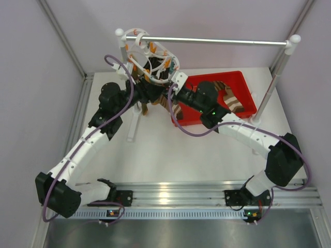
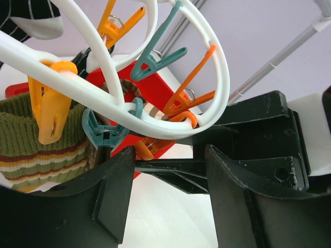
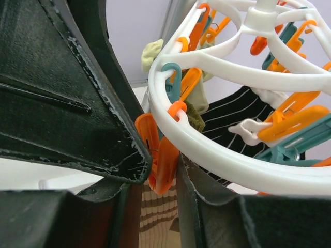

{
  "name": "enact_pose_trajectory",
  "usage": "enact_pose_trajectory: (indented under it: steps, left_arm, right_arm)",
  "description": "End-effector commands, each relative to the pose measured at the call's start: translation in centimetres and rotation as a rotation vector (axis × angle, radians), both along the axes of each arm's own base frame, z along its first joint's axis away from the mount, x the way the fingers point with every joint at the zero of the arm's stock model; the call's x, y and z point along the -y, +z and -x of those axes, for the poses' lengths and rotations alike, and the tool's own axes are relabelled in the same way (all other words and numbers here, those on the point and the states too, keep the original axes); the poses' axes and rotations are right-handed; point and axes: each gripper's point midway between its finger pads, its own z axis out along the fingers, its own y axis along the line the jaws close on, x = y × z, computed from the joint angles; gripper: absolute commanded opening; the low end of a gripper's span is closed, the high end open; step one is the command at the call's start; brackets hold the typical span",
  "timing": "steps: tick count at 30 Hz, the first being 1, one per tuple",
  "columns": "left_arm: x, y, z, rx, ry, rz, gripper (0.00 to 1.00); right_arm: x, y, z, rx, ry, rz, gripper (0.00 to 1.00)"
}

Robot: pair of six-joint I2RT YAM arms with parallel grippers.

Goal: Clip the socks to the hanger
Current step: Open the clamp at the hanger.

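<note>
The white oval hanger (image 1: 151,58) hangs from the silver rail, with orange and teal clips below its ring (image 2: 170,124) (image 3: 243,155). My right gripper (image 1: 177,89) (image 3: 161,170) is shut on an orange clip (image 3: 164,155) at the ring's edge. A brown and cream striped sock (image 3: 158,217) (image 1: 176,109) hangs just under that clip. My left gripper (image 1: 140,95) (image 2: 168,155) is open and empty, right under the ring. An olive striped sock (image 2: 36,150) hangs from an orange clip (image 2: 49,111) to its left. A black striped sock (image 3: 232,113) hangs on the far side.
A red tray (image 1: 243,82) stands at the back right and holds a brown sock (image 1: 231,101). The silver rail (image 1: 217,41) spans the back on white-capped posts (image 1: 269,88). The right arm's black body (image 2: 258,134) is close beside my left fingers.
</note>
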Motion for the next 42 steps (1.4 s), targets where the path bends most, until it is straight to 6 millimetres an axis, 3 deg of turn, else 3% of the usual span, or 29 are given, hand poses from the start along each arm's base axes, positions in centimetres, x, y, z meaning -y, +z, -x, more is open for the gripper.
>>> enact_pose_trajectory:
  steps: [1,9,28,32,37,42]
  left_arm:
    - [-0.2,2.1,-0.6,0.019,0.071,0.021,0.61]
    - [-2.1,1.5,-1.8,-0.020,0.210,-0.012,0.61]
    - [-0.6,3.5,-1.3,-0.010,0.176,0.074,0.57]
    - [-0.9,3.6,-1.8,-0.038,0.207,0.082,0.48]
    - [-1.2,3.5,-2.1,-0.046,0.232,0.067,0.26]
    - [-1.2,2.9,-2.3,-0.051,0.236,0.049,0.06]
  right_arm:
    - [0.5,2.7,1.2,0.058,-0.023,-0.041,0.00]
    - [0.6,2.6,1.2,0.057,-0.042,-0.035,0.00]
    - [-0.6,2.2,1.9,0.098,-0.046,0.009,0.00]
    - [-0.9,2.0,2.2,0.118,-0.043,0.024,0.00]
    - [-0.8,1.7,2.2,0.115,-0.047,0.038,0.00]
    - [0.0,1.4,2.0,0.071,-0.034,0.047,0.22]
